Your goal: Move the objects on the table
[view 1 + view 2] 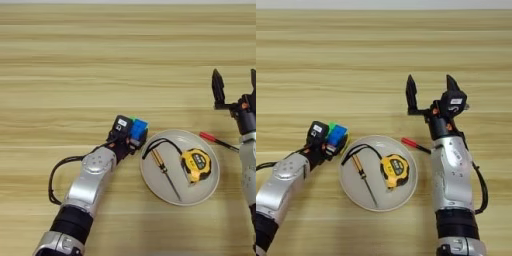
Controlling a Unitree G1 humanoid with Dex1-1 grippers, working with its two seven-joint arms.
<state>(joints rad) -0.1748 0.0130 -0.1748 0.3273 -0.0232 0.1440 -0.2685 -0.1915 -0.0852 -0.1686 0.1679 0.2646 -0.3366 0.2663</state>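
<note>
while both forearms enter from the near edge, the plate [352,191] lies between them on the tabletop [381,60]. inside the plate lie one screwdriver [362,175] and one tape measure [394,171], whose black strap curves toward the left rim.

a little further, the left tool [131,134] is opening to let go of the puzzle cube [138,129] just beside the plate's left rim; i cannot tell if the cube touches the wood or is lifted. on the other side, one red pen [415,145] lies on the wood close to the plate's right rim, partly hidden by the right wrist.

further still, the right tool [431,91] stands with its two fingers spread wide and nothing between them, pointing away from the robot.

i think the risks are these: the cube is being let go near its edge, so it can slip or rotate out if the arm moves quickly. the left forearm is near the plate and can push it. the right wrist is very near the pen and can roll it away.

count: one cube, one tape measure, one screwdriver, one pen, one plate.
</note>
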